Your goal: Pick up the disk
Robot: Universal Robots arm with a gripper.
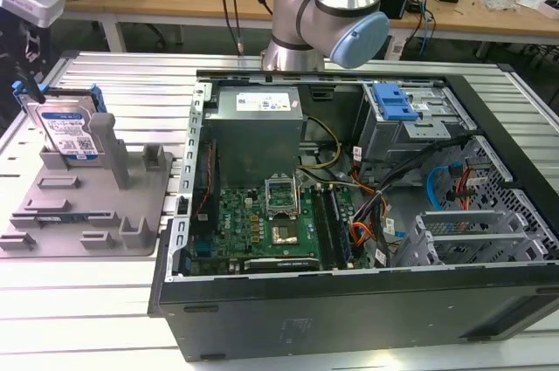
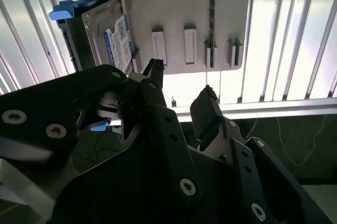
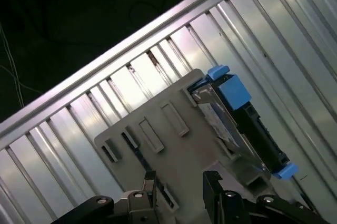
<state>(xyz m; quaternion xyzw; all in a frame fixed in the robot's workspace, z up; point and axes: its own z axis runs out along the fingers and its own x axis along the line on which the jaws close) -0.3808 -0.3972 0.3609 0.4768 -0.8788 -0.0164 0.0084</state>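
The disk [image 1: 70, 131] was not yet picked up: it stood on edge in the grey plastic fixture tray [image 1: 87, 214], ahead of the fingers [image 2: 154, 71] and apart from them. The fingers were spread, grasping nothing. It showed flat silver metal, a white-and-blue label and a blue plastic frame, above a ribbed aluminium worktop [image 1: 131, 83].
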